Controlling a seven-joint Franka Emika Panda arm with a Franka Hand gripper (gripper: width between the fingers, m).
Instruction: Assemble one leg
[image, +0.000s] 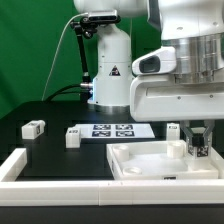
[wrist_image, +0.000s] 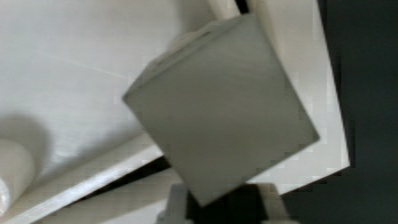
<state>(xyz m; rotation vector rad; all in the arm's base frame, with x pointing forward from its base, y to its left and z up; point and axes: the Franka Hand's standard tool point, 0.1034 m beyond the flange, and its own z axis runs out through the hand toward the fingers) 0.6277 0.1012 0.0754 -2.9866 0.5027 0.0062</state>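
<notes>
Setting: robotics laboratory test cell. Evidence: a white Franka arm base (image: 108, 70) with cabling, mounted upper centre of the exterior view before a plain green backdrop (image: 35, 50); a black table (image: 50, 110) edged by a white border rail (image: 14, 166) at lower left. A marker board (image: 112, 130) with fiducial tags lies mid-frame, and tagged white blocks (image: 33, 128) sit at left.

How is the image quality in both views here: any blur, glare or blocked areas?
Exterior view: evenly lit, fairly sharp; the arm blocks the upper right, white panel nearly washes out. Wrist view: soft and close; a grey blurred end of a white block covers the centre, hiding part of the panel.
</notes>
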